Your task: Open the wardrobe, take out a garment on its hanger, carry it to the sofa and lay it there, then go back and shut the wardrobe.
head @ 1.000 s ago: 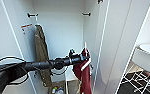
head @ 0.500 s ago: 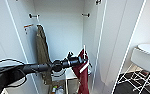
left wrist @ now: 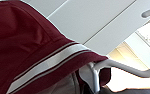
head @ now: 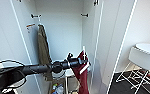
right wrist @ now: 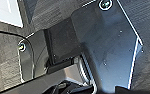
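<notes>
The wardrobe (head: 63,32) stands open in front of me, its white doors swung out to both sides. My left arm reaches in from the left, and my left gripper (head: 78,61) is shut on the white hanger (head: 84,53) of the garment (head: 82,73). The maroon garment hangs down from the gripper, in front of the wardrobe's right inner wall and off the rail. In the left wrist view the garment's (left wrist: 28,45) white-striped collar lies close to the camera, with the hanger's (left wrist: 126,67) arm running past it.
A long olive-brown garment (head: 43,50) hangs at the left inside the wardrobe. Small items (head: 56,88) lie on its floor. The right door (head: 111,45) stands open beside the held garment. A white chair (head: 142,58) and a round table (head: 148,47) stand at the right.
The whole picture has shifted slightly, so the camera moved. The garment stays in my left gripper and hangs a little lower in the opening.
</notes>
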Motion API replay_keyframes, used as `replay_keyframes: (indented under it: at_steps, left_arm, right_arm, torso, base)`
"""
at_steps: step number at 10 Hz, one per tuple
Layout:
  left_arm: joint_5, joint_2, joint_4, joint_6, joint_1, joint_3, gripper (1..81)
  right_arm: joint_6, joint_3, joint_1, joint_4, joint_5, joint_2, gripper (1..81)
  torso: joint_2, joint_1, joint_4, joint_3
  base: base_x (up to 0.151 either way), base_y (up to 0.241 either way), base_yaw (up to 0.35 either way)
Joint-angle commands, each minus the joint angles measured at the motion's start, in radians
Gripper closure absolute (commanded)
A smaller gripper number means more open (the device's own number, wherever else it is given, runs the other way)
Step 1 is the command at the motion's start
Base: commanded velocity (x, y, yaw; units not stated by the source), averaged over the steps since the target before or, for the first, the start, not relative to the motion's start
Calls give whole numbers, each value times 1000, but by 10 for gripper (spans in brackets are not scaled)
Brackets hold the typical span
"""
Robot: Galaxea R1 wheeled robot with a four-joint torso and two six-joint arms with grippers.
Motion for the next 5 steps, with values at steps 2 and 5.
replay_keyframes:
  at_steps: [2,5]
  left_arm:
    - [-97,-15,32,-1,-164,44,811]
    - [-97,-23,38,-1,-152,57,811]
  right_arm:
    - [-1,6,40,1,-53,7,10]
    - [-1,6,40,1,-53,7,10]
  torso:
    - [0,1,0,0]
    - [0,1,0,0]
  base:
    - [-107,0,0]
    - [-107,0,0]
